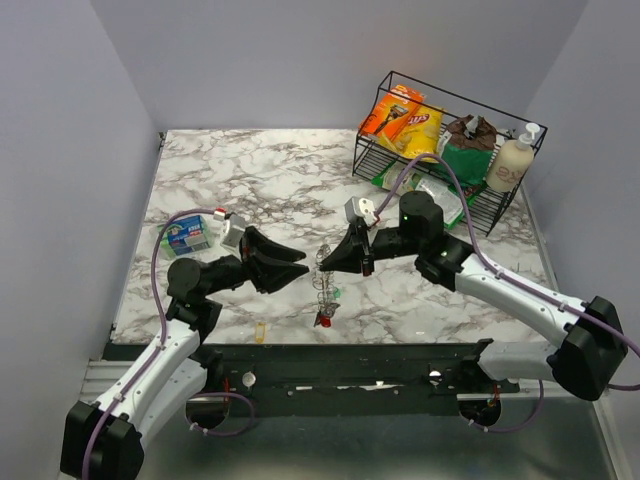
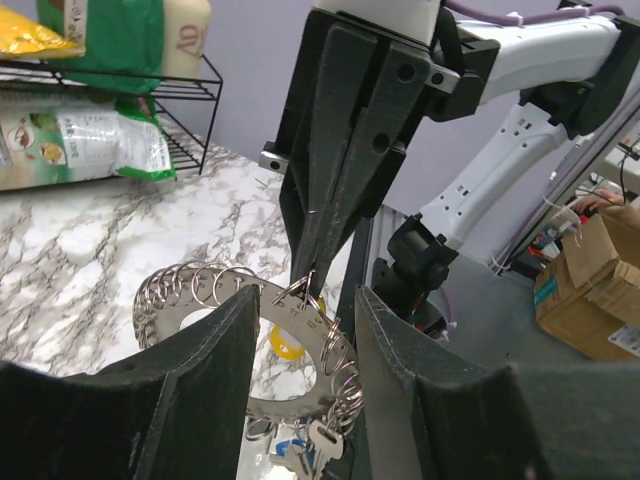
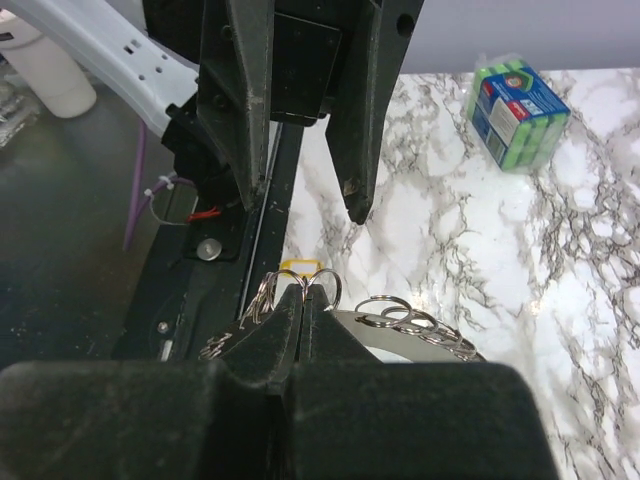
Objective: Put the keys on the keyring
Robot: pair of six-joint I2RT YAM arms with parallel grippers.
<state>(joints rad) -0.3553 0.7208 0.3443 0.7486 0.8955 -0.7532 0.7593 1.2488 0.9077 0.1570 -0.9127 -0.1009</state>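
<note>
From above, the keyring [image 1: 322, 283] hangs over the marble table [image 1: 260, 180] between the two arms. It shows only as a thin silvery tangle, with the keys [image 1: 325, 318] a small reddish clump at its lower end. The right gripper [image 1: 322, 262] meets the top of the ring and the left gripper [image 1: 303, 264] points at it from just beside, but neither set of jaws can be read from here. In the left wrist view, the left gripper [image 2: 305, 295] stands spread. Its dark fingers [image 2: 200, 400] cover the lower arc of the keyring [image 2: 180, 295]. The right gripper [image 2: 312, 270] comes down pressed together, pinching the ring's top. The keys [image 2: 312, 442] are cut off by the frame edge. In the right wrist view, the right gripper [image 3: 303, 290] is clamped on the small loops of the keyring [image 3: 420, 322], hiding much of it. The left gripper [image 3: 308, 205] hangs parted just above, touching nothing.
</note>
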